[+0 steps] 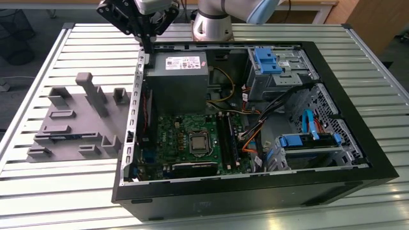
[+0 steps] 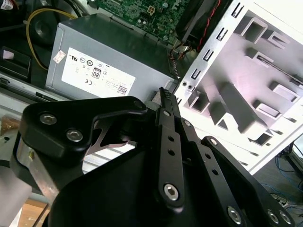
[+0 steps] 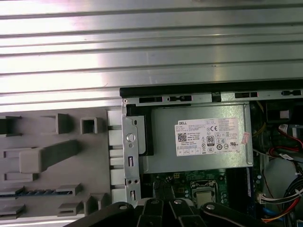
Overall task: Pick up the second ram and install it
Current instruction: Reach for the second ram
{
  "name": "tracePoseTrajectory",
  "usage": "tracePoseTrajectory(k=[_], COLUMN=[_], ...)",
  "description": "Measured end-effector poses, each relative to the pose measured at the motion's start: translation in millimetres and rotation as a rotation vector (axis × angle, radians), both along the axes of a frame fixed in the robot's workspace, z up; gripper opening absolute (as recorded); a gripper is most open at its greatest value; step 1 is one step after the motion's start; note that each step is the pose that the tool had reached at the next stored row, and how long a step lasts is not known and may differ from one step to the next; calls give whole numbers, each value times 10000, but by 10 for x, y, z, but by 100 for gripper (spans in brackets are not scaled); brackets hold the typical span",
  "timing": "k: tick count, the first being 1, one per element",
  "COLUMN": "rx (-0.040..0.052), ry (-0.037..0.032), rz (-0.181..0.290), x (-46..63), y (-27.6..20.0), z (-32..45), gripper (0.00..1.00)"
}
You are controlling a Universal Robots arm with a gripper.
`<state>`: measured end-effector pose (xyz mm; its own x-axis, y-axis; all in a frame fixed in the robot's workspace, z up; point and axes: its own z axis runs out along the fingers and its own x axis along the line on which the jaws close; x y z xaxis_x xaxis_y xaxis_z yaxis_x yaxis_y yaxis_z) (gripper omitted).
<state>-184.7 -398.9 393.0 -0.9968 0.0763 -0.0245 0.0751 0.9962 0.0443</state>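
Slatted tabletop [image 1: 76,191] bearing open case [image 1: 255,191] and grey holder [image 1: 83,120]: hand [image 1: 148,47], drawn together and empty, over the case's rear edge beside power supply [image 1: 176,81]; second ram [image 1: 57,137] in a holder slot, apparently edge-up for gripping, well apart from hand.

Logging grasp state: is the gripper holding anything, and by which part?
Nothing is held. The gripper is shut with nothing between its fingers, near a corner of the computer case, beside the grey power supply.
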Motion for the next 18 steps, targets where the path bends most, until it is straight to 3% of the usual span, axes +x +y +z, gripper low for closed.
tracePoseTrajectory(k=[18], rx=[0], ry=[0], rz=[1], x=[-131], y=[0], z=[-1], gripper=[11])
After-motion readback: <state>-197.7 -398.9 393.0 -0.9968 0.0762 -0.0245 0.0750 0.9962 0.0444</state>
